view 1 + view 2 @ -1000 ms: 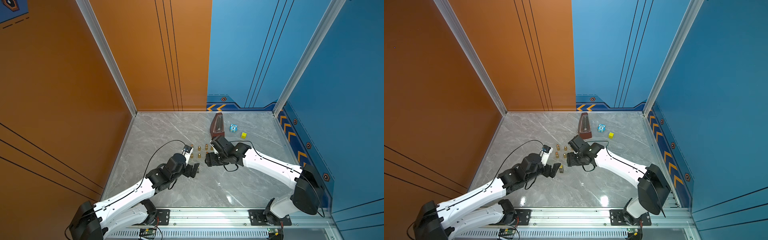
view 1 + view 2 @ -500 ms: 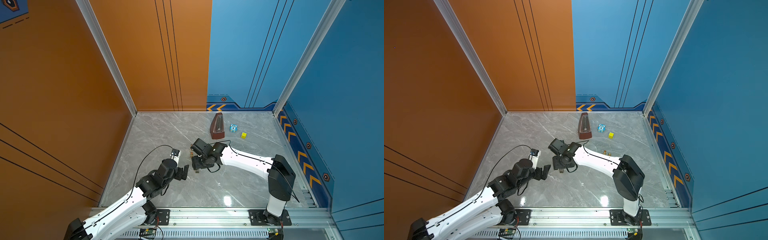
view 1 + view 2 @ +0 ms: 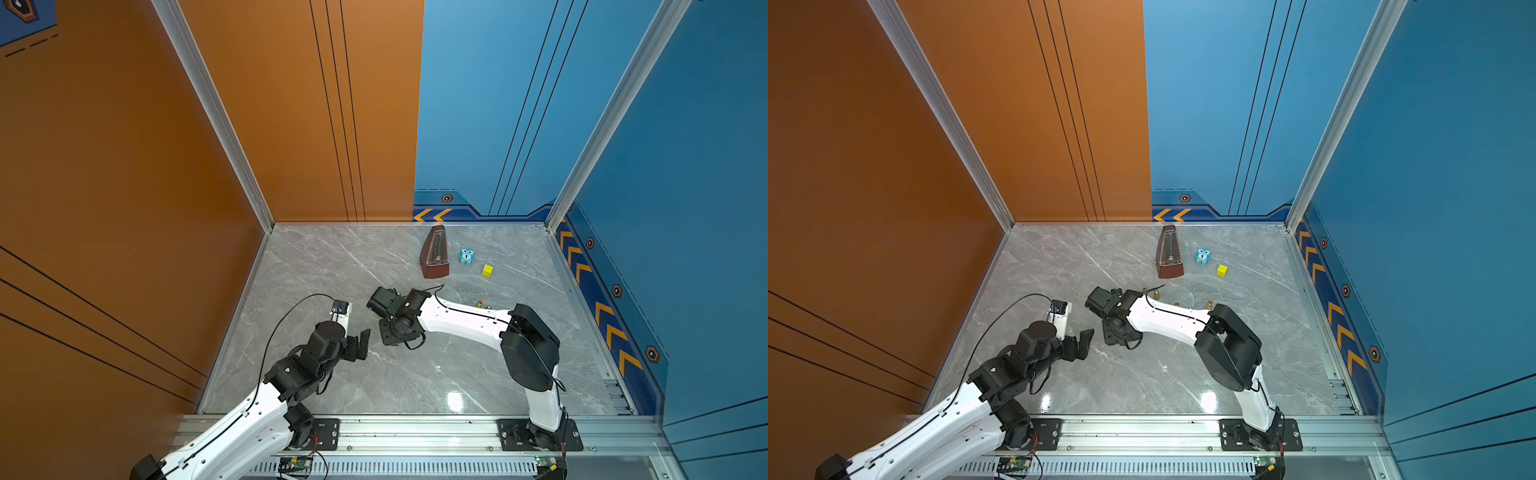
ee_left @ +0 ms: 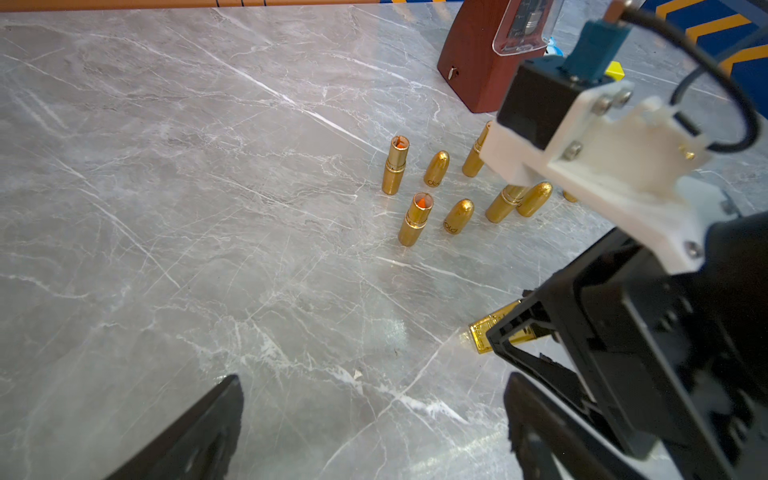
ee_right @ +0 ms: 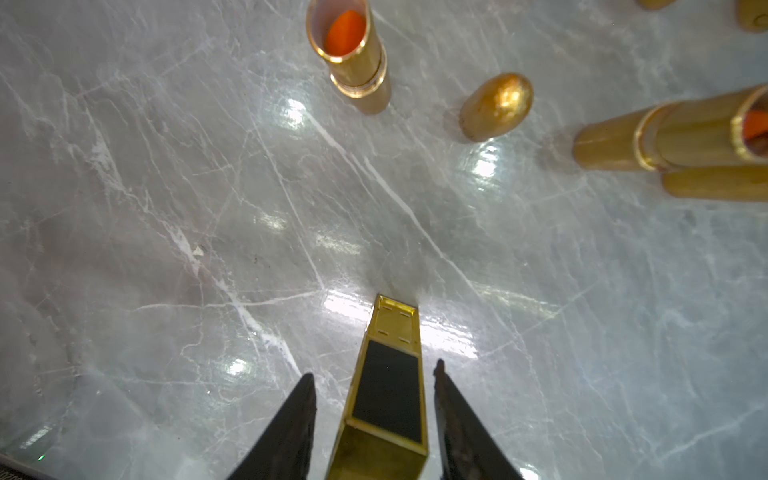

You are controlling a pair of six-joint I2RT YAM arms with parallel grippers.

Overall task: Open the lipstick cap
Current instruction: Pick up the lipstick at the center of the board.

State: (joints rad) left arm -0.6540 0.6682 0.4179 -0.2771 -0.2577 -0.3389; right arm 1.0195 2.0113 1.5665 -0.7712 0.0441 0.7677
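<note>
A square gold lipstick [image 5: 388,390] with black side panels has one end on the marble table, and the wrist view looks along its length. My right gripper [image 5: 374,370] straddles it, with a thin gap showing between each black finger and the tube. From the left wrist, only the lipstick's gold end [image 4: 492,334] shows under the right gripper. Both top views hide the tube under the right gripper [image 3: 390,336]. My left gripper [image 4: 374,377] is wide open over bare table just left of it, also seen from above [image 3: 362,343].
Several round gold lipsticks [image 4: 395,170] stand uncapped with bullet-shaped gold caps [image 4: 457,216] beside them, just beyond the right gripper. A brown metronome [image 3: 434,253], a blue owl toy [image 3: 466,256] and a yellow cube [image 3: 487,270] sit at the back. Walls enclose three sides.
The right gripper has moved left and toward the front, and its jaws have narrowed around the square lipstick. The left gripper has drawn back to the left, still wide open.
</note>
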